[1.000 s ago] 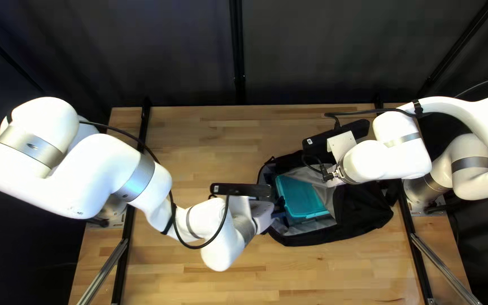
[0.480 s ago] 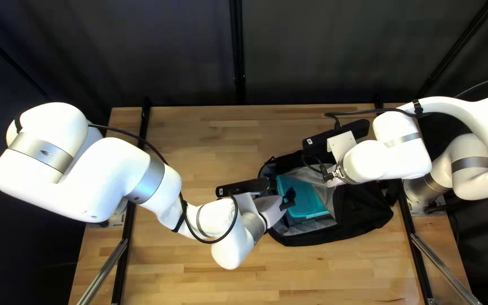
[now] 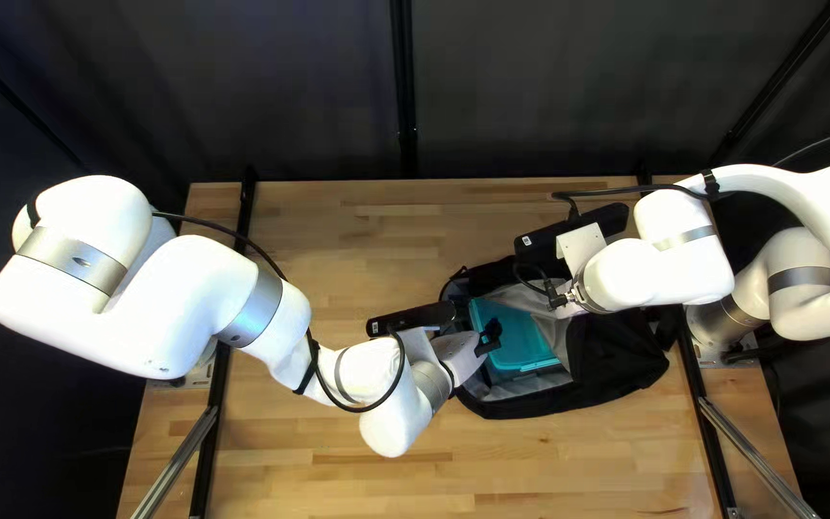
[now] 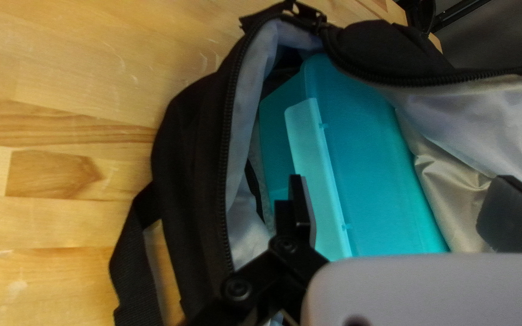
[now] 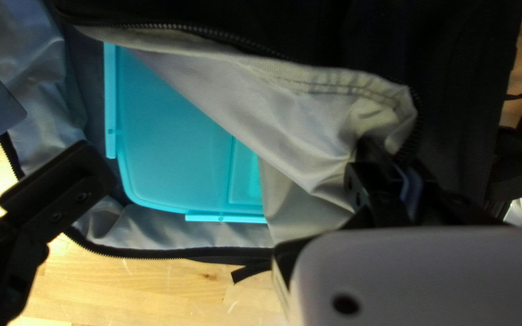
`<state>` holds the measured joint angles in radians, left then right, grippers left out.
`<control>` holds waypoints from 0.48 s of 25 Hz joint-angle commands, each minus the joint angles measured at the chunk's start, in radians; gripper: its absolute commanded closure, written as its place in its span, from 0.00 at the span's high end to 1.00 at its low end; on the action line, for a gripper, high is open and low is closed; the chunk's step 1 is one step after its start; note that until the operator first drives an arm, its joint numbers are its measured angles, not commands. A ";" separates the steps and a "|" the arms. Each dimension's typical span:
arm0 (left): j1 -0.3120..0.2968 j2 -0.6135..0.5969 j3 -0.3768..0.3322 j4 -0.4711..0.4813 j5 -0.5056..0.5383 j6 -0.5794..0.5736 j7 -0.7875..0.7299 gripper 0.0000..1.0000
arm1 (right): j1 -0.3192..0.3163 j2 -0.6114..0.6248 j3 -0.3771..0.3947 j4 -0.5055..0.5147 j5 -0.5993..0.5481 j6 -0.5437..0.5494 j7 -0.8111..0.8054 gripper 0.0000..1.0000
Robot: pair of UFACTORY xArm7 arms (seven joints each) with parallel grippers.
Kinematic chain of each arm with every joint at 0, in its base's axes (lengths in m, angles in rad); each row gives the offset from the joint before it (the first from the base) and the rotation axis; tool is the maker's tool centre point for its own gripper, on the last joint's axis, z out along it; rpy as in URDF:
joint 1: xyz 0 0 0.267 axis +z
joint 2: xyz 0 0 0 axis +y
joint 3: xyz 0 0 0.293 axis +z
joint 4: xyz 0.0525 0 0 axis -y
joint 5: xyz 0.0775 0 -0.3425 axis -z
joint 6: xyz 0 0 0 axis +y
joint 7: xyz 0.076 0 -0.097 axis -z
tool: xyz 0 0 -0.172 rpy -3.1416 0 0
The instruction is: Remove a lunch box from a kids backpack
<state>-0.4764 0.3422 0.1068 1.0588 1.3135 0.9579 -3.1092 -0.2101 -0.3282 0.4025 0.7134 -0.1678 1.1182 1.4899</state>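
Note:
In the top left view, my left gripper [image 3: 492, 336] is over the left part of the teal lunch box [image 3: 526, 346], which lies inside the unzipped black backpack [image 3: 617, 370]. My right gripper [image 3: 579, 248] is at the bag's far side, its fingertips hidden there. In the left wrist view my left gripper [image 4: 403, 205] stands open, one finger near the lid's side latch, the other over the grey lining across the lunch box [image 4: 370, 163]. The right wrist view has my right gripper [image 5: 385, 172] shut on the backpack flap [image 5: 309, 121], folded back from the lunch box [image 5: 176, 139].
A black strap [image 4: 137, 259] hangs beside the bag onto the wooden table [image 4: 61, 223]. The flap's lining covers one corner of the box in the right wrist view. Dark rails [image 3: 708, 423] run along the table's sides.
My left arm has moved right, bringing its gripper from the backpack's left edge to above the lunch box, and has hardly moved since half a second ago. The right arm, backpack and lunch box stay put.

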 commanded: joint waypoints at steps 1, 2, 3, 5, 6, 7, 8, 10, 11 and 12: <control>0.000 0.000 0.000 0.000 0.000 0.000 0.000 1.00 | 0.000 0.000 0.000 0.000 0.000 0.000 0.000 0.00; 0.000 0.000 0.000 0.000 0.000 0.000 0.000 1.00 | 0.000 0.000 0.000 0.000 0.000 0.000 0.000 0.00; 0.000 0.000 0.000 0.000 0.000 0.000 0.000 1.00 | 0.000 0.000 0.000 0.000 0.000 0.000 0.000 0.00; 0.013 -0.025 -0.004 -0.022 -0.023 -0.032 0.046 1.00 | 0.000 0.000 0.000 0.000 0.000 0.000 0.000 0.00; 0.021 -0.035 -0.002 -0.033 -0.026 -0.049 0.072 1.00 | 0.000 0.000 0.000 0.000 0.000 0.000 0.000 0.00; 0.027 -0.040 0.001 -0.039 -0.025 -0.063 0.087 1.00 | 0.000 0.000 0.000 0.000 0.000 0.000 0.000 0.00; 0.042 -0.042 0.005 -0.042 -0.026 -0.088 0.117 1.00 | 0.000 0.000 0.000 0.000 0.000 0.000 0.000 0.00; 0.063 -0.037 0.010 -0.031 -0.035 -0.122 0.167 1.00 | 0.000 0.000 0.000 0.000 0.000 0.000 0.000 0.00; 0.072 -0.033 0.012 -0.022 -0.042 -0.134 0.191 1.00 | 0.000 0.000 0.000 0.000 0.000 0.000 0.000 0.00; 0.079 -0.029 0.013 -0.015 -0.046 -0.144 0.207 1.00 | 0.000 0.000 0.000 0.000 0.000 0.000 0.000 0.00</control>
<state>-0.4220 0.3067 0.1145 1.0282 1.2824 0.8495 -2.9550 -0.2101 -0.3282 0.4025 0.7134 -0.1678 1.1182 1.4899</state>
